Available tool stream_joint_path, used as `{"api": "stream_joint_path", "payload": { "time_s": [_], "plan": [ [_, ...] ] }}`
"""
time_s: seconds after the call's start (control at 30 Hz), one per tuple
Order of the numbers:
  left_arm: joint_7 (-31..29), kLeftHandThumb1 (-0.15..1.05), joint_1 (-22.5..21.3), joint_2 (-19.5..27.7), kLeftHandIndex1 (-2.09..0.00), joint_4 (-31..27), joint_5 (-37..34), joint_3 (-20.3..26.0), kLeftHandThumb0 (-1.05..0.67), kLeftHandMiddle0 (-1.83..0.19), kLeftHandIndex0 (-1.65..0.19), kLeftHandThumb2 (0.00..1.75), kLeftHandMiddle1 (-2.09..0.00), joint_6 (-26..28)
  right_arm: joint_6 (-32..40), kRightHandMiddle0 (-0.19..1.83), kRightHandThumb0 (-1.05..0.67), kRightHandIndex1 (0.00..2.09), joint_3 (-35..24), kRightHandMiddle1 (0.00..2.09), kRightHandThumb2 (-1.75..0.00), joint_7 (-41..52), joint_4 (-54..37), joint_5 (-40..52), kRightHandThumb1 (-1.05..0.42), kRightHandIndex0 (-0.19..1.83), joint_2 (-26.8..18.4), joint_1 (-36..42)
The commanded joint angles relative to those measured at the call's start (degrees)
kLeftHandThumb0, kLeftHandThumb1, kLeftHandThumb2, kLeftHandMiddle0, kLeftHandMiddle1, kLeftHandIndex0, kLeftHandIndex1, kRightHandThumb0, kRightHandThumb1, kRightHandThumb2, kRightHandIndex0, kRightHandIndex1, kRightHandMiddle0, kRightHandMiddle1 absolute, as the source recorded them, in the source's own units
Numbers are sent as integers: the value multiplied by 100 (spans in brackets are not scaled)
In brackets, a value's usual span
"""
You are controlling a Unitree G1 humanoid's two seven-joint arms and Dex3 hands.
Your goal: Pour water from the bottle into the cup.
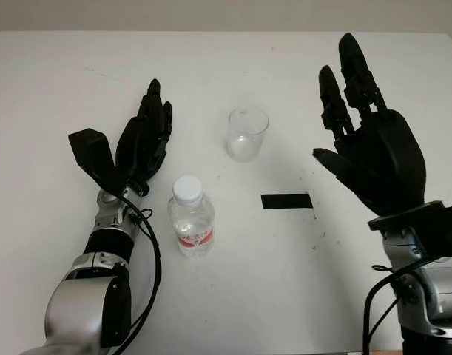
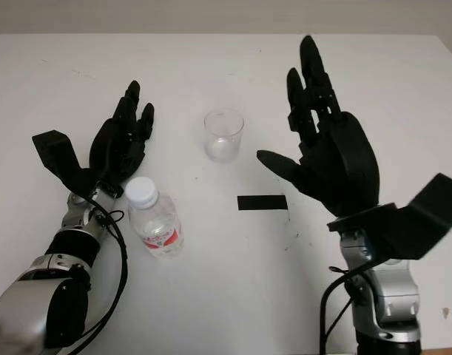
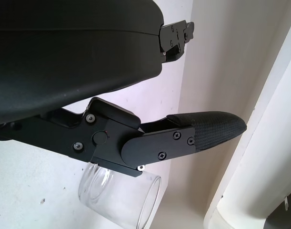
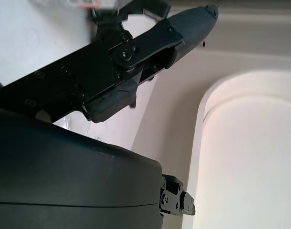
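Left eye view: clear cylindrical cup (image 1: 248, 134)

Head stereo pair: looks forward and down, sharing the white table (image 1: 55, 89). Wrist cameras: close against each hand's shell.

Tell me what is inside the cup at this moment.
The clear cup stands upright on the white table and looks empty; the table shows through its wall. A thin film of water at the bottom cannot be ruled out.
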Motion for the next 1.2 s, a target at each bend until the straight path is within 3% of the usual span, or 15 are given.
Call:
{"api": "stream_joint_path", "payload": {
  "time_s": [0.0,0.27,0.83,1.17],
  "plan": [
    [-17,105,-21,-8,0,16,-22,13,-83,19,19,61,0,-17,116,-19,-99,0,-12,0,-6,169,-214,196,-87,-19,-125,71],
    [76,105,14,-15,0,-18,20,-16,-84,19,19,61,0,-41,78,-19,-94,0,400,0,-4,657,-193,257,-82,-19,-156,-90],
    [75,105,-59,-45,0,120,-17,15,-83,19,19,61,0,-66,182,-19,-95,0,1089,0,-5,1083,897,100,-76,-19,122,-1130],
    [130,105,-128,-45,0,191,43,-14,-83,19,19,62,0,-99,-246,-19,-97,0,1526,0,-5,1327,1615,-392,-77,-19,403,-1456]
  ]
}}
